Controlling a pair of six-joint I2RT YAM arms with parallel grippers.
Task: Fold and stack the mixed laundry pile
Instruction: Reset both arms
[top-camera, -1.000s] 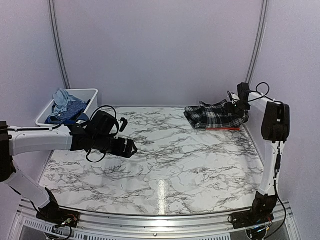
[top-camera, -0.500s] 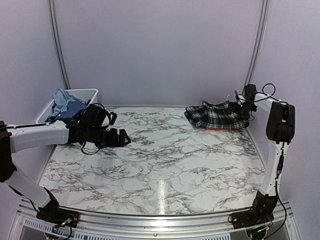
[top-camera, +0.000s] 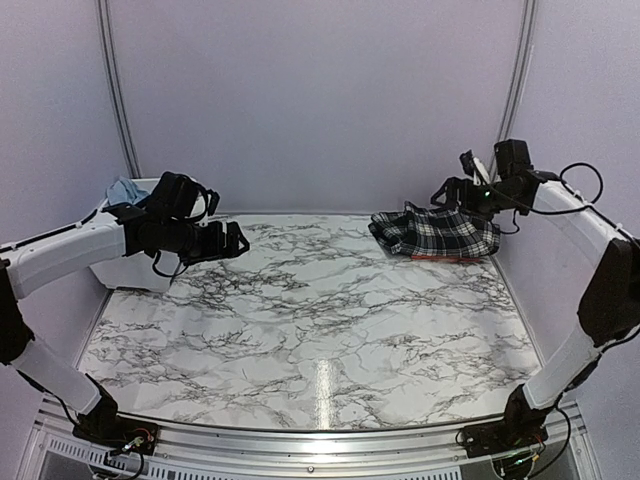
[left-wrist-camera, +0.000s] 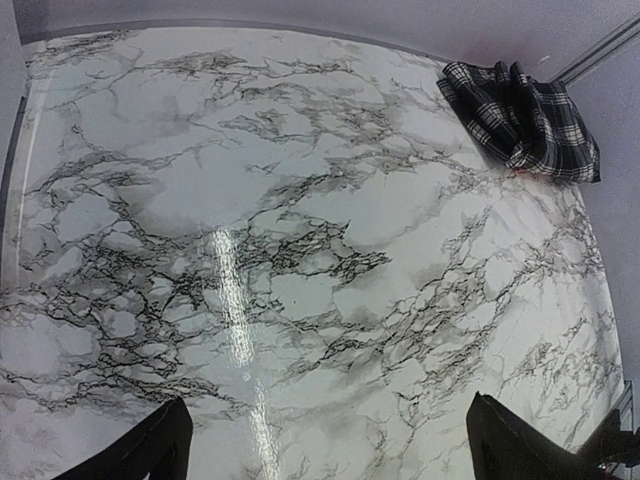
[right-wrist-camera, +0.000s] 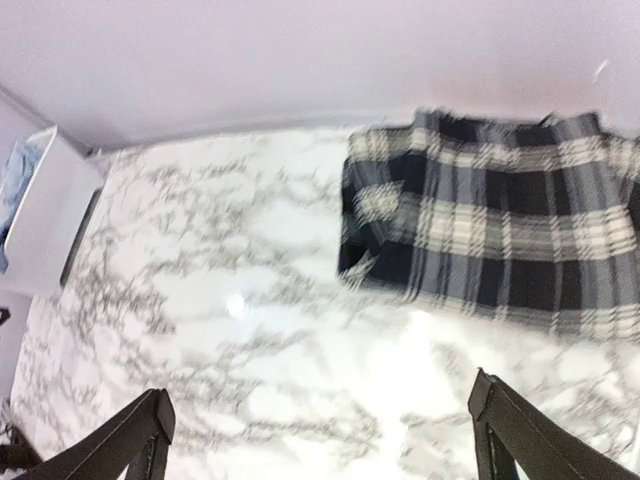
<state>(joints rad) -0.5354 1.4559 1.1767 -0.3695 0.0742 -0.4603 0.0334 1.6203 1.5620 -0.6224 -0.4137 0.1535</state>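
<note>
The black-and-white plaid piece (top-camera: 437, 232) lies folded at the table's far right corner, on top of an orange garment whose edge (top-camera: 445, 258) just shows beneath it. The plaid piece also shows in the left wrist view (left-wrist-camera: 525, 122) and the right wrist view (right-wrist-camera: 500, 235). Pale blue cloth (top-camera: 125, 190) sits in the white bin (top-camera: 130, 268) at far left, mostly hidden by the left arm. My left gripper (top-camera: 232, 243) is open and empty, raised beside the bin. My right gripper (top-camera: 452, 190) is open and empty, raised above the plaid piece.
Purple walls close in the marble table (top-camera: 320, 310) at the back and sides. The white bin stands at the far left corner, on the table top.
My left arm has risen and drawn back toward the bin, now covering most of it. My right gripper has lifted off the plaid piece and swung up and left.
</note>
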